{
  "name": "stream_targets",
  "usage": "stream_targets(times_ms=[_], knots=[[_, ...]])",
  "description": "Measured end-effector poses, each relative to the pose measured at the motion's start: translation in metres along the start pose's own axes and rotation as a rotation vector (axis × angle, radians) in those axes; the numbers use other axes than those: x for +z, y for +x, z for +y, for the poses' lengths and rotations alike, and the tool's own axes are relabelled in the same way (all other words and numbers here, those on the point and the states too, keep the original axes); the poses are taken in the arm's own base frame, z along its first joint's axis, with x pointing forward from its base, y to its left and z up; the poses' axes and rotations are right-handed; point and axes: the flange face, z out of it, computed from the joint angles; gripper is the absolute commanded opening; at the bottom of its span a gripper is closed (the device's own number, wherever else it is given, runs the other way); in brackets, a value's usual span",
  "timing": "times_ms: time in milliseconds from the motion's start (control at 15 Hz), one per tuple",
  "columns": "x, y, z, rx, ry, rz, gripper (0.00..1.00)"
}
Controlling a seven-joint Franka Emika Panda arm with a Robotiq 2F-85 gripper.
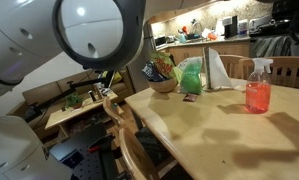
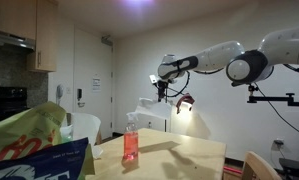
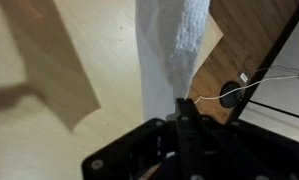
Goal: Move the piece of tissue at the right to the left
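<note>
In an exterior view my gripper [image 2: 161,92] hangs high above the far end of the wooden table [image 2: 189,155], shut on a white piece of tissue [image 2: 151,106] that droops below it. In the wrist view the tissue [image 3: 174,50] hangs as a long strip from between the shut black jaws [image 3: 185,108], with the pale tabletop [image 3: 49,40] beneath. In the exterior view from beside the robot's base, only the white arm body [image 1: 89,30] shows; the gripper and the held tissue are out of sight there.
A pink spray bottle [image 2: 130,146] [image 1: 257,90] stands on the table. A green bag [image 1: 192,76], a white upright sheet [image 1: 217,70] and snack packets [image 1: 159,70] sit at one end. Wooden chairs [image 1: 124,125] line the table edge. A dark round object with a cable [image 3: 232,94] lies below the gripper.
</note>
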Motion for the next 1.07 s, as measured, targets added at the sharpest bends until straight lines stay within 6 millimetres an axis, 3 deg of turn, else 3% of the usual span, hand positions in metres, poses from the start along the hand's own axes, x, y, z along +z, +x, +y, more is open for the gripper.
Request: stream_targets(times_ms=[133, 333, 667, 867, 1067], knots=[[0.014, -0.013, 0.014, -0.033, -0.034, -0.014, 0.0], [0.037, -0.047, 0.047, -0.122, -0.096, -0.067, 0.0], [0.051, -0.101, 0.091, -0.29, -0.162, -0.177, 0.0], [0.056, -0.116, 0.106, -0.383, -0.19, -0.231, 0.0], [0.06, -0.118, 0.113, -0.445, -0.216, -0.234, 0.0]])
